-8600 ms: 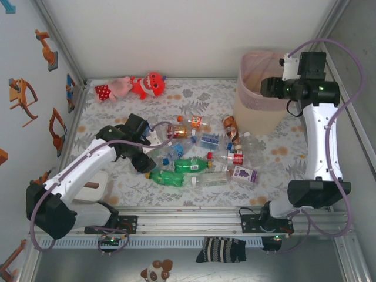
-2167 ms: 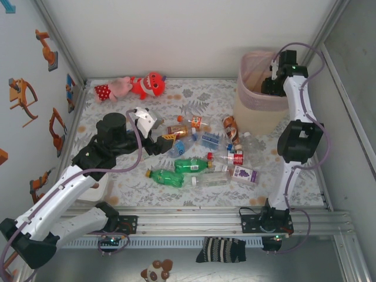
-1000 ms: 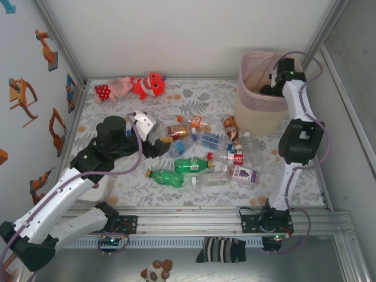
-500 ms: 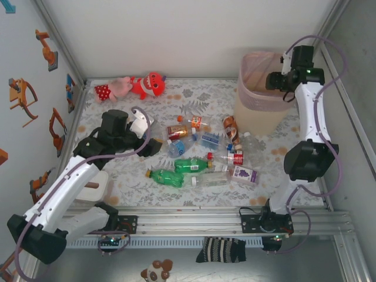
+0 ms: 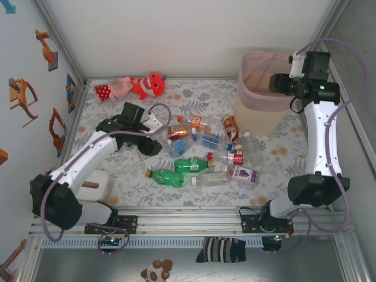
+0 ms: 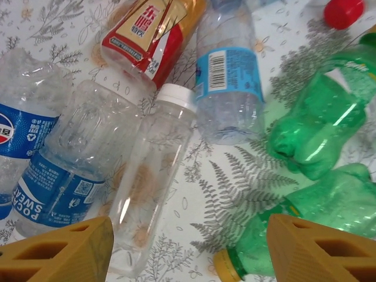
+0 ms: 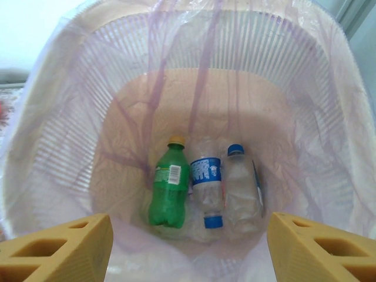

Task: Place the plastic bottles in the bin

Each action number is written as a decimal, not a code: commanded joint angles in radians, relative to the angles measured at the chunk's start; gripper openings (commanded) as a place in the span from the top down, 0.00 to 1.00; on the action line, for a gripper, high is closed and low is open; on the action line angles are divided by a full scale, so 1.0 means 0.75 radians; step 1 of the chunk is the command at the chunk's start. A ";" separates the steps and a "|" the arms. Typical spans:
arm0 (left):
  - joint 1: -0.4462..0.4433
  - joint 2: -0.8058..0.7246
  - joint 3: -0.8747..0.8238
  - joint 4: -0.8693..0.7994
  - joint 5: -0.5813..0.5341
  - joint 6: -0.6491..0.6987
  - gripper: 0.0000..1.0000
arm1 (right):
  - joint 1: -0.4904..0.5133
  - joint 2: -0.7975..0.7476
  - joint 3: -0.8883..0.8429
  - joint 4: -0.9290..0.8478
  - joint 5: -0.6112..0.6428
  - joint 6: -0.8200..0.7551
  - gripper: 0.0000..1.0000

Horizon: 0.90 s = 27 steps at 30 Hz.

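Note:
Several plastic bottles (image 5: 200,154) lie scattered mid-table, among them two green ones (image 5: 191,165), along with a carton with a purple label (image 5: 245,174). My left gripper (image 5: 151,145) hangs open at the cluster's left edge. In the left wrist view a clear bottle with a white cap (image 6: 154,182) lies between the fingers, nearer the left finger (image 6: 64,252), beside a blue-labelled bottle (image 6: 59,188) and a green bottle (image 6: 317,126). My right gripper (image 5: 276,82) is open and empty over the bin (image 5: 251,108). Inside the bin (image 7: 59,117) lie a green bottle (image 7: 169,191), a blue-labelled bottle (image 7: 205,179) and a clear one (image 7: 241,188).
Red and pink plush toys (image 5: 134,86) lie at the back left. A small white box (image 5: 94,187) sits by the left arm's base. Walls close in on the left, back and right, and the bin stands in the back right corner.
The right gripper has shifted a little over the bin, towards its right rim. The left arm has shifted over the bottles' left side and its jaws have narrowed a little.

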 commanded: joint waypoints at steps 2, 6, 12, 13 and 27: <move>0.015 0.142 0.069 -0.071 -0.069 0.100 0.34 | -0.004 -0.133 -0.121 0.077 -0.062 0.048 0.31; 0.018 0.293 0.114 -0.090 -0.124 0.120 0.37 | -0.006 -0.193 -0.201 0.087 -0.061 0.046 0.31; 0.020 0.420 0.149 -0.088 -0.181 0.112 0.37 | -0.007 -0.217 -0.250 0.076 -0.069 0.034 0.31; 0.020 0.427 0.146 -0.087 -0.176 0.112 0.37 | -0.005 -0.215 -0.255 0.076 -0.070 0.033 0.31; 0.016 0.535 0.125 -0.092 -0.137 0.089 0.40 | -0.005 -0.214 -0.269 0.107 -0.114 0.063 0.31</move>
